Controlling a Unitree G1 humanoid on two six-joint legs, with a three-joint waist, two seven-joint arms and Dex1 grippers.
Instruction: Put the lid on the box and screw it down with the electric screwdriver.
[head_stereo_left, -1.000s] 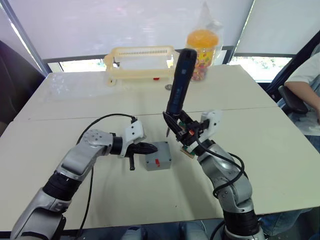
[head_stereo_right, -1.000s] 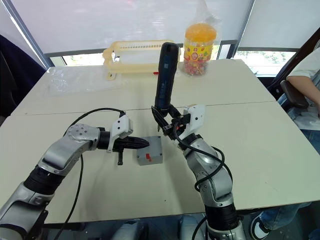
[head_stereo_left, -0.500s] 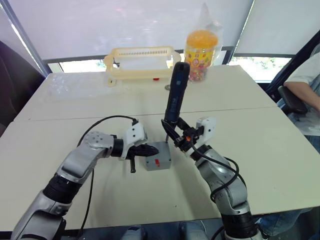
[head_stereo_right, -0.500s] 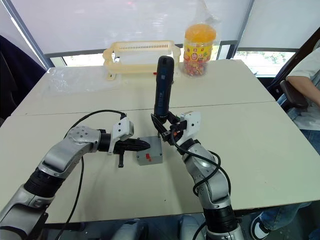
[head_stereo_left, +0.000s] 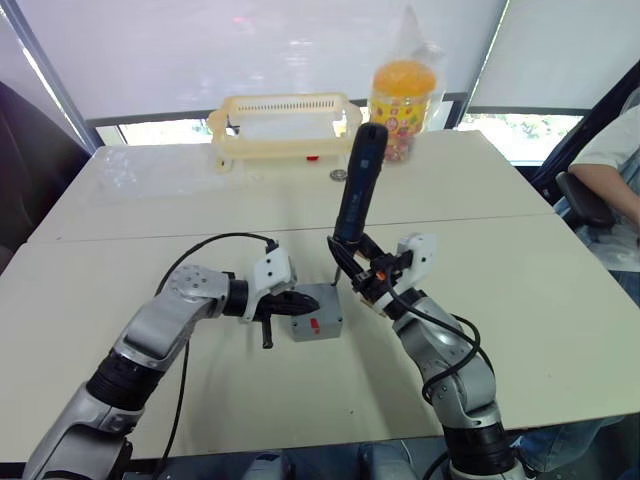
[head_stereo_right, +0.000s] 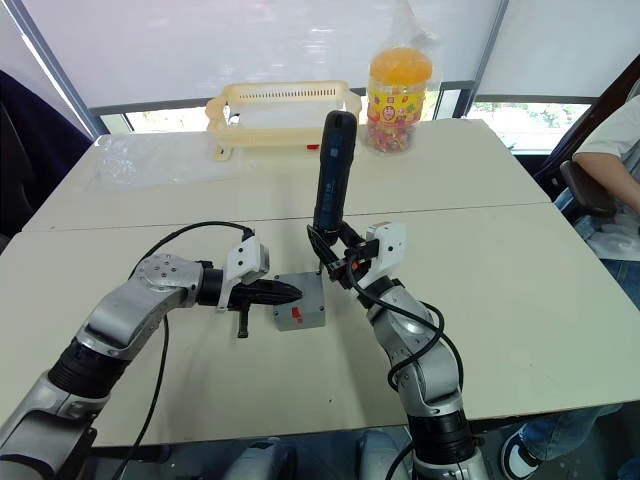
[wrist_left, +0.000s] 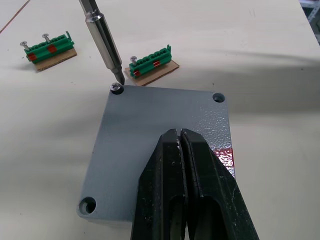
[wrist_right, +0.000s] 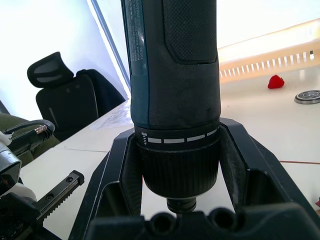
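Two grippers work over one box (head_stereo_left: 316, 312) near the middle of the table's (head_stereo_left: 560, 300) near half, well clear of every edge, with bare tabletop open on the near and left sides. Lid (wrist_left: 160, 130) sits flat on the box, edges flush as far as the left wrist view shows. One screw (wrist_left: 116, 87) stands in a far corner hole; two other corner holes in that view are empty, and the fourth corner is hidden behind the fingers. Left gripper (head_stereo_left: 300, 300) reaches in from the left with the forearm low and near level, its fingers (wrist_left: 172, 165) pressed together and lying over the lid's top; whether they bear down on it cannot be told. Right gripper (head_stereo_right: 335, 262) clamps the screwdriver (head_stereo_left: 358, 185) around its lower collar, the forearm rising from the near right with the elbow bent. Screwdriver long axis runs near vertical, top tilted slightly toward the far edge and right, bit (wrist_left: 102, 37) pointing down onto the screw at the lid's far corner by the right arm. Two green terminal strips (wrist_left: 150, 65) on brown backing lie on the table just right of the box. At the far edge stand a cream basket (head_stereo_left: 282, 125) and an orange-topped jar (head_stereo_left: 403, 95), well apart from the work. A person's arm (head_stereo_left: 615, 180) shows at the right edge.
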